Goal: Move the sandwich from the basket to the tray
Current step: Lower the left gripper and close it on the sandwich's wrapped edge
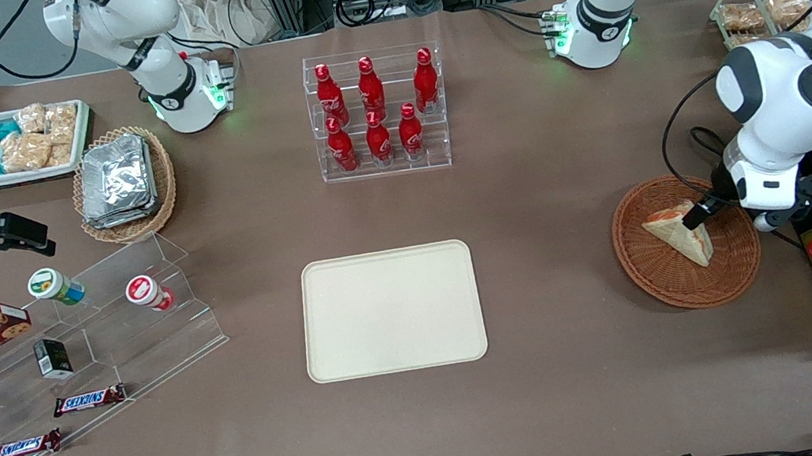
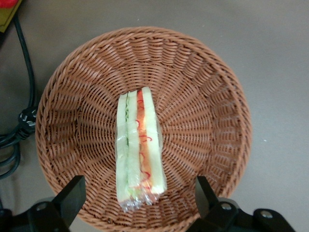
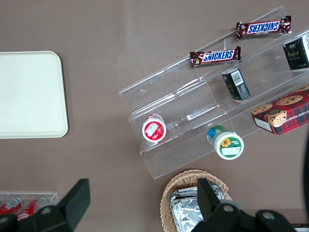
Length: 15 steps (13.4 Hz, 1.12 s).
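1. On my front feed the tray (image 1: 391,311) lies flat on the brown bench (image 1: 547,241), nearer the camera than the rack of red bottles (image 1: 376,111), with nothing on it.
2. Toward the working arm's end of the bench sits the basket (image 1: 685,242), well apart from the tray.
3. The sandwich (image 1: 680,231) lies inside the basket. In the front feed I see it as a wedge with a broad pale bread face, its long cut edge running at a slant and ending nearer the camera.
4. The tool (image 1: 697,214) hangs over the basket, its tip at the sandwich's end farther from the camera.
5. My left wrist feed shows what the front feed hides: the sandwich (image 2: 139,151) stands on edge, cut face up, with the green, white and red layers running along its long axis across the basket (image 2: 203,87) floor.
6. In that same feed the tool (image 2: 137,195) is spread wide, one dark finger (image 2: 72,195) on each side of the sandwich's end, neither touching it.
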Each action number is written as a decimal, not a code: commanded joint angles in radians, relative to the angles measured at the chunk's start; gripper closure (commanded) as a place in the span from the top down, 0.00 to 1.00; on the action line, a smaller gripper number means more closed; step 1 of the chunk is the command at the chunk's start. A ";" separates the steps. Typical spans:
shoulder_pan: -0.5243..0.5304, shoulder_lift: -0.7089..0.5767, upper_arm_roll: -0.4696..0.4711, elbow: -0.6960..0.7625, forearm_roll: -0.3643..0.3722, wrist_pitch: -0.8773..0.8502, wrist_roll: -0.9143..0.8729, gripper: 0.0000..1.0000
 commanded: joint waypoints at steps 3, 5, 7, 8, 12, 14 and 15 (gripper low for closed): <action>-0.002 0.031 0.006 -0.033 0.001 0.083 -0.034 1.00; -0.002 0.055 0.006 -0.052 0.001 0.138 -0.059 1.00; -0.002 0.080 0.005 -0.073 0.001 0.201 -0.071 1.00; -0.002 0.104 0.005 -0.075 0.001 0.238 -0.079 1.00; -0.005 0.156 0.005 -0.099 0.001 0.339 -0.100 1.00; -0.005 0.155 0.005 -0.101 0.001 0.339 -0.105 0.78; -0.005 0.153 0.005 -0.102 0.001 0.339 -0.106 0.50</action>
